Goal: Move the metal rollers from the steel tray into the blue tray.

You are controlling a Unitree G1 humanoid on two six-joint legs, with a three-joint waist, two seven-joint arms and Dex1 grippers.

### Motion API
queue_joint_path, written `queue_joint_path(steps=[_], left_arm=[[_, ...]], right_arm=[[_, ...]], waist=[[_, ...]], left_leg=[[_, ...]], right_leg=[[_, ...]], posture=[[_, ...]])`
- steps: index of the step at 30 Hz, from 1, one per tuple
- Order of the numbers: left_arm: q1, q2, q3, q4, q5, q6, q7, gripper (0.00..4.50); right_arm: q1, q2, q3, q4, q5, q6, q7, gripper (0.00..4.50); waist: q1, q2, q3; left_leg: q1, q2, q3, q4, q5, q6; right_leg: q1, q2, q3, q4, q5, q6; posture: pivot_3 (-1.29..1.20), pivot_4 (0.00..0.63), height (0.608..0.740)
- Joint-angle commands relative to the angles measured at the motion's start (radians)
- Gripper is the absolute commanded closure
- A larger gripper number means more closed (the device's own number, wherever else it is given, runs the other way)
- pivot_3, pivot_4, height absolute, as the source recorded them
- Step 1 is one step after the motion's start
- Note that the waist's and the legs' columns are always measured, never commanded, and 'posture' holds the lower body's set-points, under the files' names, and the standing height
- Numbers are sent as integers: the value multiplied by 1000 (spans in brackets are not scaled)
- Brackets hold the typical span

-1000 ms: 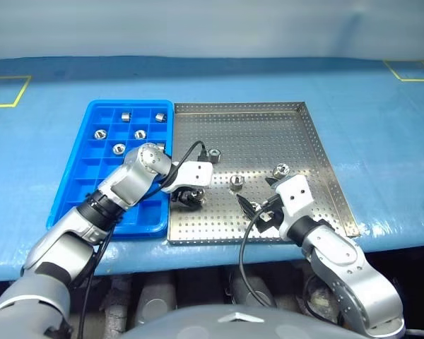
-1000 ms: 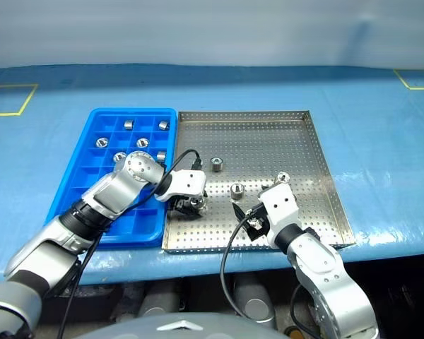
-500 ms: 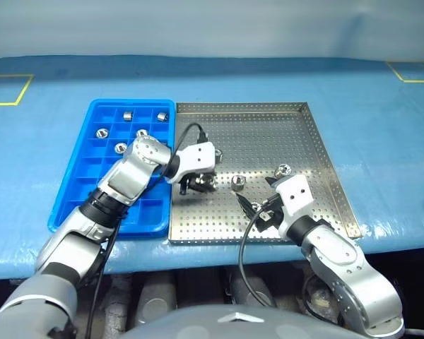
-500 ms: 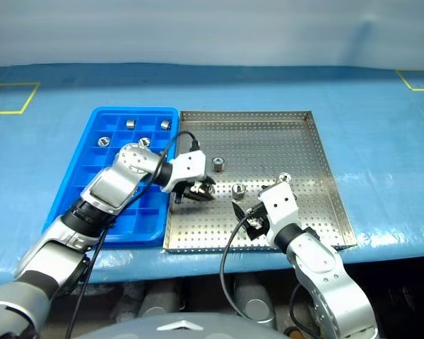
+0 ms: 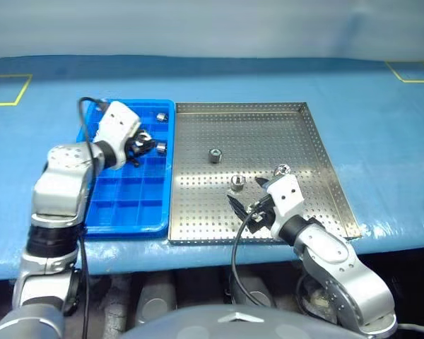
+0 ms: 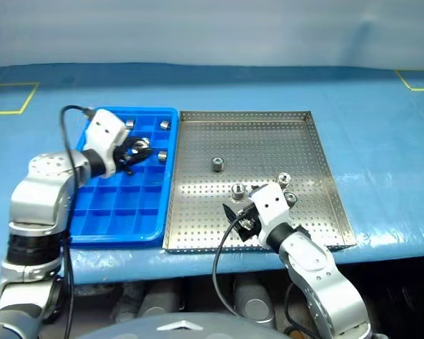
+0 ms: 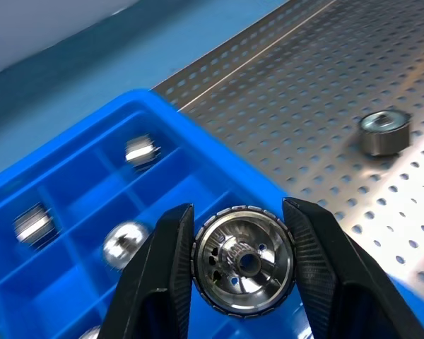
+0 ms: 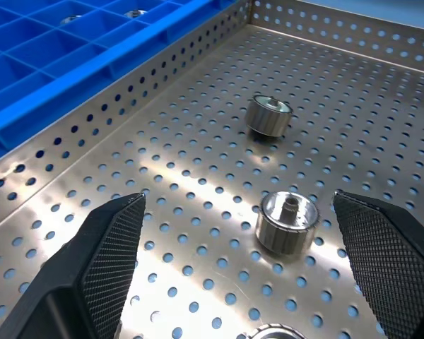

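Roller (image 7: 243, 260) pinched between left gripper (image 7: 242, 272) jaws over blue tray (image 7: 71, 212) for drop; right gripper (image 8: 237, 272) jaws spread, flanking next roller (image 8: 287, 222).

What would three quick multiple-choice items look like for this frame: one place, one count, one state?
1. Where is the left claw?
A. Over the bright blue gridded plastic tray
B. Past the table's far edge
C. On a yellow floor marking

2. How many shiny silver metal rollers sit between the left claw's fingers?
A. None
B. One
C. Three

3. What state is the right claw in?
A. Shut on a roller
B. Shut on nothing
C. Open, holding nothing

Answers:
1. A: the head views show it above the tray's compartments.
2. B: the left wrist view shows a single roller pinched between the two fingers.
3. C: the right wrist view shows its fingers wide apart with nothing between them.
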Motion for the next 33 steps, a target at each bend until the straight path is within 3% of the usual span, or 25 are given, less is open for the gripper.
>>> queue_joint_path(steps=[1, 13, 27, 33], left_arm=[[68, 18, 94, -112, -6, 71, 66, 2788], [224, 20, 164, -188, -58, 140, 158, 2788], [223, 55, 151, -138, -103, 125, 204, 2788], [159, 7, 146, -85, -96, 22, 273, 2788]], right_arm=[[-53, 4, 31, 15, 17, -13, 32, 0], [-163, 20, 123, 85, 22, -19, 90, 0], [-131, 12, 108, 65, 15, -12, 72, 0], [-129, 14, 115, 69, 11, -16, 66, 0]], waist=[[12, -1, 0], [58, -2, 1], [63, -2, 1], [65, -2, 1]], left_leg=[[0, 0, 0, 0, 0, 0], [0, 0, -1, 0, 0, 0], [0, 0, -1, 0, 0, 0], [0, 0, -1, 0, 0, 0]], right_leg=[[0, 0, 0, 0, 0, 0], [0, 0, -2, 0, 3, -5], [0, 0, -2, 0, 3, -5], [0, 0, -2, 0, 3, -5]], posture=[[62, 150, 740], [120, 150, 740], [81, 150, 740], [71, 150, 740]])
